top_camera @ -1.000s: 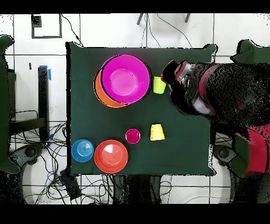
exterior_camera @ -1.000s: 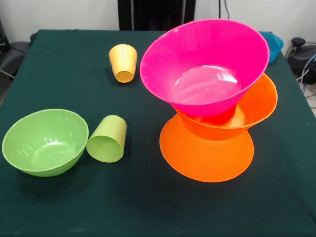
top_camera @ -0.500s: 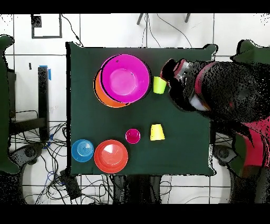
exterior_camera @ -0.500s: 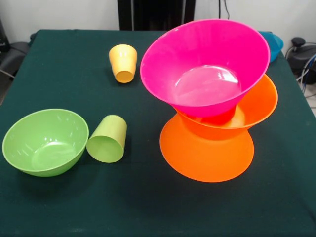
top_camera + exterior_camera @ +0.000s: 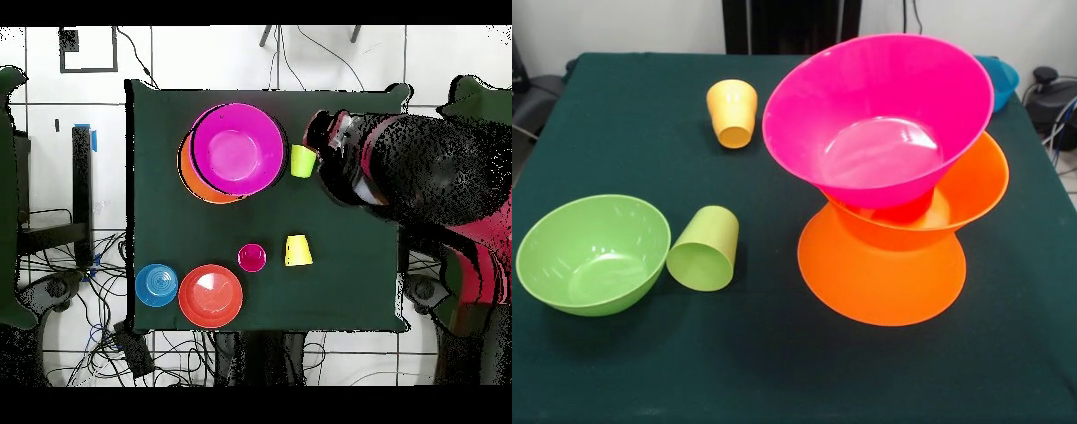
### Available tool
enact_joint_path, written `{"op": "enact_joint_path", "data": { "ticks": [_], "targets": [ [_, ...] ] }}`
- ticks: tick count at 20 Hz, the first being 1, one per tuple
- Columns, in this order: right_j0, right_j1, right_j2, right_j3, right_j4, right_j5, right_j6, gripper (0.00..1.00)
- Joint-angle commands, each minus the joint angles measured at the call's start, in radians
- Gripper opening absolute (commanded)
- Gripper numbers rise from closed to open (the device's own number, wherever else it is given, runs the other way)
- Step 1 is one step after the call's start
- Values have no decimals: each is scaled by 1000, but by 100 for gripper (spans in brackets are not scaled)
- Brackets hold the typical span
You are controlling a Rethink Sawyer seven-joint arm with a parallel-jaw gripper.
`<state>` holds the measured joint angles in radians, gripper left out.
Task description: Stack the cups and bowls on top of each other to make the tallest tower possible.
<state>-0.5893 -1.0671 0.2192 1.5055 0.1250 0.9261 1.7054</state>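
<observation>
Most of the open room on the dark green surface (image 5: 644, 371) is the wide strip along the near edge in the front view, plus the far left corner.

The tower (image 5: 892, 194) sits right of the middle. It starts with an orange bowl (image 5: 883, 278) turned mouth down, then a second orange bowl (image 5: 975, 181) mouth up. A red-orange cup (image 5: 907, 210) stands inside that one, with the big pink bowl (image 5: 878, 115) on top. The pink bowl tips toward the near edge, so you can look straight into it, and it holds nothing.

The lime green bowl (image 5: 591, 252) sits upright by the left edge, also holding nothing. The lime green cup (image 5: 704, 249) lies on its side just beside it, long axis running near to far and wide end toward the near edge. The yellow-orange cup (image 5: 733, 112) is farther back and looks tipped over too, narrow end nearest.

From overhead, the small blue bowl (image 5: 157, 285) and the round red-orange bowl (image 5: 210, 295) sit side by side near a corner. The magenta-red cup (image 5: 252, 257) stands mouth up just beside them.

The arm (image 5: 430, 180) reaches in over the surface's right edge, covering the green bowl. The tool (image 5: 328, 158) is right by the lime green cup, but I can't tell if it's wide or narrow.
</observation>
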Motion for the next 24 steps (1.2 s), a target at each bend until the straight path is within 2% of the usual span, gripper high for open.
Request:
{"op": "enact_joint_path", "data": {
  "ticks": [1, 24],
  "targets": [
    [-32, 94, 112, 137, -112, -99, -238, 0],
    [-83, 92, 195, 137, -160, -63, -186, 0]
  ]
}}
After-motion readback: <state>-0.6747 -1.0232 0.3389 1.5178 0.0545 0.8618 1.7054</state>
